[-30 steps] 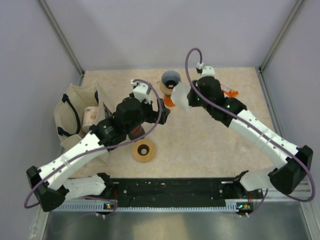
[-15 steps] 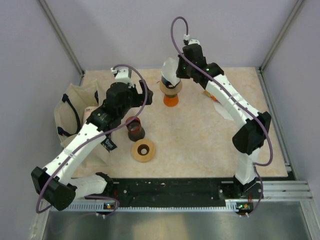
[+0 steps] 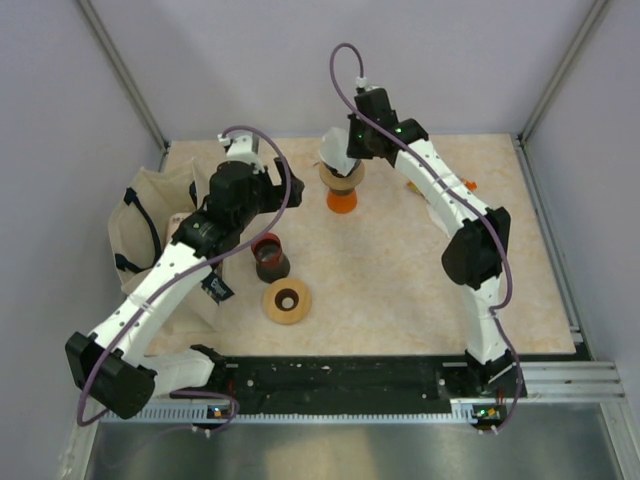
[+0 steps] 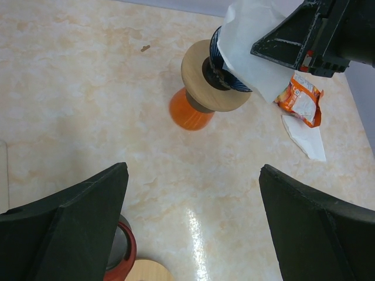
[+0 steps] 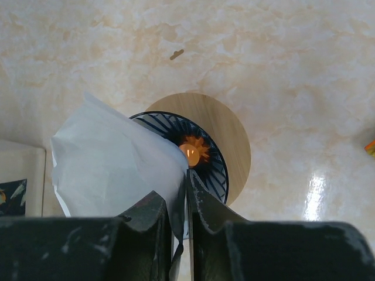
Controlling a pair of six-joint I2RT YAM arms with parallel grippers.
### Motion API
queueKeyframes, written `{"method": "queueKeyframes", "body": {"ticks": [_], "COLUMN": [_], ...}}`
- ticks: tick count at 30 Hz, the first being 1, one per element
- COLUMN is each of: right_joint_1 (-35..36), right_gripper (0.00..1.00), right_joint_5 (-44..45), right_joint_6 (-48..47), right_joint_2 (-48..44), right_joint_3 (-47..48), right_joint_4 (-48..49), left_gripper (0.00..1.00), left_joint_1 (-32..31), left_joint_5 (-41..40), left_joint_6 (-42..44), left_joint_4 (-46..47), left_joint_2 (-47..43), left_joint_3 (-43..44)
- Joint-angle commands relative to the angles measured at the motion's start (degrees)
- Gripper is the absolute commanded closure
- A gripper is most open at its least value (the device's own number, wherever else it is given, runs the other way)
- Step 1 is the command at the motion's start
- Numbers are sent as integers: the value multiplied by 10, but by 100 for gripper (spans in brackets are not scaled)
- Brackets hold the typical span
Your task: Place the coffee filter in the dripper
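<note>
The dripper (image 3: 342, 180) is a dark ribbed cone on a round wooden collar over an orange base, at the back middle of the table. My right gripper (image 3: 347, 150) is shut on the white paper coffee filter (image 3: 334, 155) and holds it right over the dripper's mouth. In the right wrist view the filter (image 5: 114, 167) covers the left half of the ribbed cone (image 5: 208, 158), pinched in the gripper (image 5: 180, 193). In the left wrist view the filter (image 4: 249, 41) leans over the dripper (image 4: 214, 85). My left gripper (image 3: 285, 190) is open and empty, left of the dripper.
A red-rimmed dark cup (image 3: 270, 257) and a wooden ring (image 3: 287, 301) sit in front of my left arm. A cloth bag (image 3: 150, 230) stands at the left. An orange snack packet (image 4: 299, 99) and a loose white paper (image 4: 304, 134) lie right of the dripper.
My right gripper has carried the filter from right of the dripper down and left to over its mouth. My left gripper has drawn back to the left, away from the dripper.
</note>
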Motion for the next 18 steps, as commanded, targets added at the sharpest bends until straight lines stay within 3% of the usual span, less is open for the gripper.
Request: {"method": "queueKeyframes", "body": {"ticks": [1,13,18], "right_joint_1": [-3,-4,-3], "right_gripper": [86,57,54], "right_joint_5": [-7,6,19], "right_joint_6": [-4,-28,-54], "right_joint_2": [9,-9,-44], "right_joint_3": [34,43,36], "right_joint_4": [-1,1,12], "left_gripper": [1,1,1], "left_joint_1": [6,8,8], "left_joint_5": [12,31,36], "left_joint_6": [-3,-2,-2], "left_joint_4": [16,16,16], "left_joint_2": [2,-3,-4], "left_joint_3": [6,2,-1]}}
